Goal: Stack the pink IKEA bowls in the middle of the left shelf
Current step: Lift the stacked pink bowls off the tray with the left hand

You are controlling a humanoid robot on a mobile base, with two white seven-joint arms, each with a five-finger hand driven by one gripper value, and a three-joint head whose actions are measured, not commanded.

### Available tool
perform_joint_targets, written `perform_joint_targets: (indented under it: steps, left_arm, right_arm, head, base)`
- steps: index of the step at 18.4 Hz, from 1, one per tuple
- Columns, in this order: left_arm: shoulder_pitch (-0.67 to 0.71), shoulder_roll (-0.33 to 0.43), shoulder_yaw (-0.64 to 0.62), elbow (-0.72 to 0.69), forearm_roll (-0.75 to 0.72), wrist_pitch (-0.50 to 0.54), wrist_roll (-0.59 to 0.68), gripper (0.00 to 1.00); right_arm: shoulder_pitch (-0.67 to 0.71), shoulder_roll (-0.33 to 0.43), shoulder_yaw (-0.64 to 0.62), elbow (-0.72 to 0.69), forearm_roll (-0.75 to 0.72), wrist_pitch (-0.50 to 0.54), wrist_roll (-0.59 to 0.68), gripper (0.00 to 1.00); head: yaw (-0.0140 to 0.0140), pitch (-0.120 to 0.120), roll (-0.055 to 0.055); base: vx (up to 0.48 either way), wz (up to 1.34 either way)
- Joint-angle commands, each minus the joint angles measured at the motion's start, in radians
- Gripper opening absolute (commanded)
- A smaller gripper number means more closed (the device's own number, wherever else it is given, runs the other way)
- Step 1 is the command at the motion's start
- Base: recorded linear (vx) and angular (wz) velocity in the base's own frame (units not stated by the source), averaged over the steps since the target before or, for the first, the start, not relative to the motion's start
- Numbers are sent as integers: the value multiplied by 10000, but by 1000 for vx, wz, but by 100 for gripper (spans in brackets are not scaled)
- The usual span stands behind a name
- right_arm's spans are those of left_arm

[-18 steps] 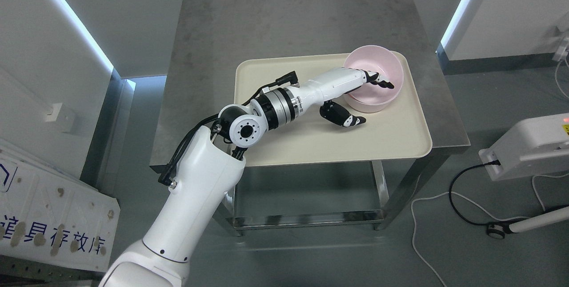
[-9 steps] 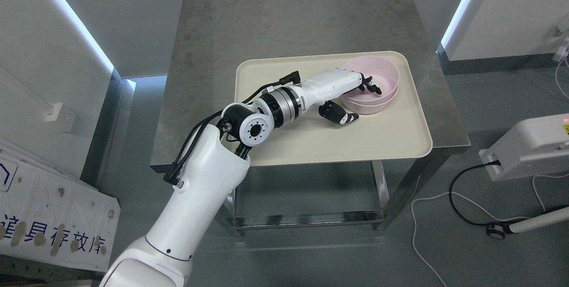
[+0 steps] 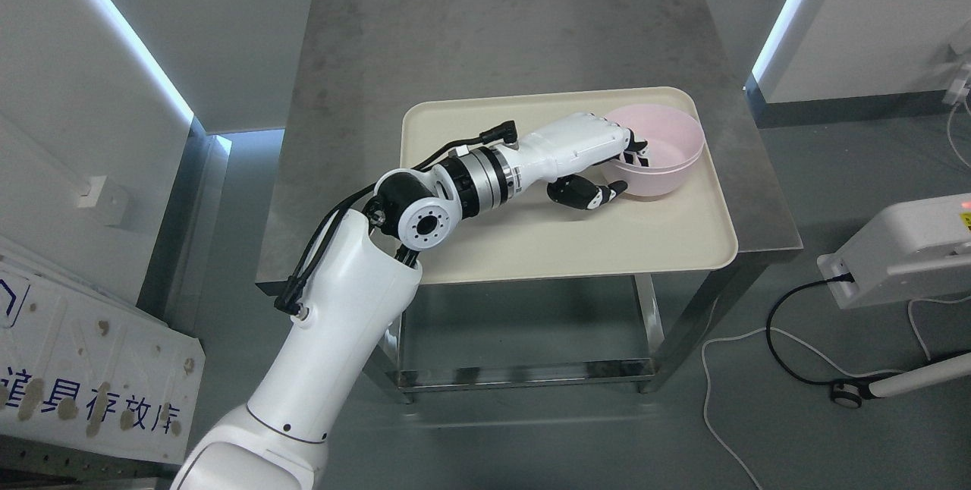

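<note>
A pink bowl [image 3: 666,150] sits at the back right of a cream tray [image 3: 531,240] on a steel table [image 3: 470,35]. It is tilted, its opening leaning toward my hand. My left arm comes in from the lower left. My left hand [image 3: 626,170] is at the bowl's near-left rim: the dark fingers [image 3: 637,153] hook over the rim into the bowl, and the thumb [image 3: 607,191] presses the outer wall from below. The hand is shut on the bowl. I see a second pink bowl nested with it, but no left shelf.
The table has a lower shelf [image 3: 523,353] under its top. A white device [image 3: 903,247] with black and white cables [image 3: 789,338] stands on the floor at the right. A white printed board [image 3: 83,369] leans at the lower left. Walls flank the table.
The fingers have curled over the rim and the thumb has closed on the wall. The bowl has tipped and shifted slightly right; the hand kept about the same height.
</note>
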Motion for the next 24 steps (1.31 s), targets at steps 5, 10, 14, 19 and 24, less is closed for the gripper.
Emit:
perform_joint_targets:
  steps: [5,10,14,19,24]
  left_arm:
    - [175,147,3562,-203,1674,-2793,-693,1]
    - [786,147,4639,-1459,2981,-3395,-1032,1]
    - [1080,147,4562,-1753,2967,-3733,-987,0]
    - [759,147,4486,-1906,2982,-3733,-956,0]
    - [666,147,4409,-2106,2982,-3733,-986,0]
  right_arm:
    - [0,-174,-46,-175,-15,8,-2,100]
    - [0,-174,-46,-175,-15,8,-2,100]
    - [0,-174,-46,-175,-15,8,-2,100]
    - [0,-174,-46,-175,-15,8,-2,100]
    - [0,-174,-46,-175,-15,8,-2,100]
  head:
    - [0,0,0]
    - [0,0,0]
    - [0,1,0]
    - [0,2,0]
    - [0,1,0]
  base:
    - [0,0]
    - [0,0]
    - [0,0]
    - [-14,-35]
    - [-95,6]
